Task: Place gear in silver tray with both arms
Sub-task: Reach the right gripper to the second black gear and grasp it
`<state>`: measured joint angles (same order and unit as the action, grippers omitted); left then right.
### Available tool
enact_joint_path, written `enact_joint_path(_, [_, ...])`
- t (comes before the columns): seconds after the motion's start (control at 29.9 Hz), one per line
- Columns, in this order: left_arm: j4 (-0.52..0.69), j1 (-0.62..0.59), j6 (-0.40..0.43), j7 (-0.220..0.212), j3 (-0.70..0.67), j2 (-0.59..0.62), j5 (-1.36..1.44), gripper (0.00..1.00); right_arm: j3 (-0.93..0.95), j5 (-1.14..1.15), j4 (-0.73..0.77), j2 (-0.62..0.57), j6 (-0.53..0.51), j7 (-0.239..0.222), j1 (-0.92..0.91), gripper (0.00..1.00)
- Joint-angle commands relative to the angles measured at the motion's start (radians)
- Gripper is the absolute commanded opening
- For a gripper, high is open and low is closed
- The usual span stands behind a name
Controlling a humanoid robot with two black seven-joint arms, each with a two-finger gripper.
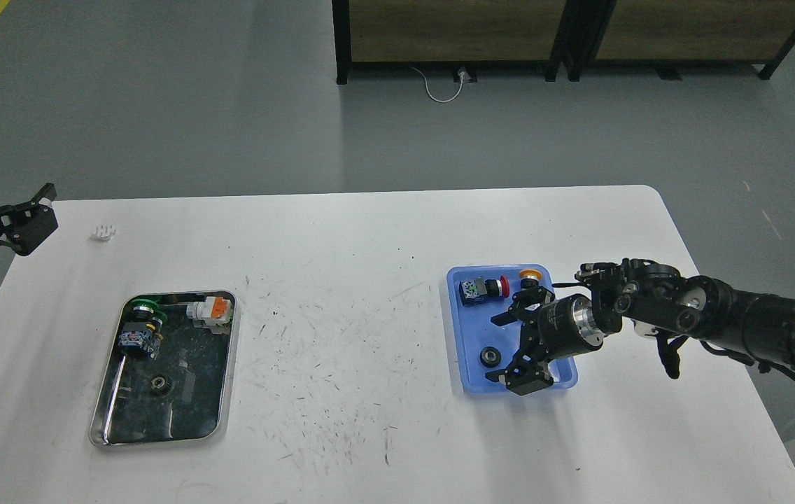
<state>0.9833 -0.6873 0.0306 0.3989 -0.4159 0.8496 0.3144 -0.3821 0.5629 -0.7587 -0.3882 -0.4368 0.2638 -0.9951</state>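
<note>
A small black gear (489, 356) lies in the blue plastic tray (471, 381) at the right. My right gripper (500, 348) is open, its fingers spread just right of that gear, low over the blue tray. The silver tray (226, 392) sits at the left and holds another black gear (159, 383), a green and black part, a blue part and a white and orange part. My left gripper (2, 206) is open and empty, beyond the table's far left corner.
The blue tray also holds a black button with a red cap (483, 288) and an orange-capped button (528, 277). A small white part (103, 232) lies near the table's back left. Shelving stands on the floor beyond the table.
</note>
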Motion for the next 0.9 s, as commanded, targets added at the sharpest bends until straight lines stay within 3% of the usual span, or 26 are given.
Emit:
enact_joint_path(0.0, [0.000, 0.000, 0.000, 0.000, 0.000, 0.000, 0.000, 0.98, 0.000, 0.000, 0.022, 0.023, 0.019, 0.000, 0.007, 0.99])
enact_joint_path(0.67, [-0.002, -0.003, 0.002, 0.000, 0.000, 0.003, 0.000, 0.98, -0.012, 0.006, 0.038, 0.049, 0.050, 0.014, 0.013, 0.94])
enact_joint_path(0.87, [-0.002, -0.005, 0.000, 0.000, 0.000, 0.003, 0.000, 0.98, -0.014, 0.005, 0.036, 0.042, 0.053, 0.015, 0.015, 0.88])
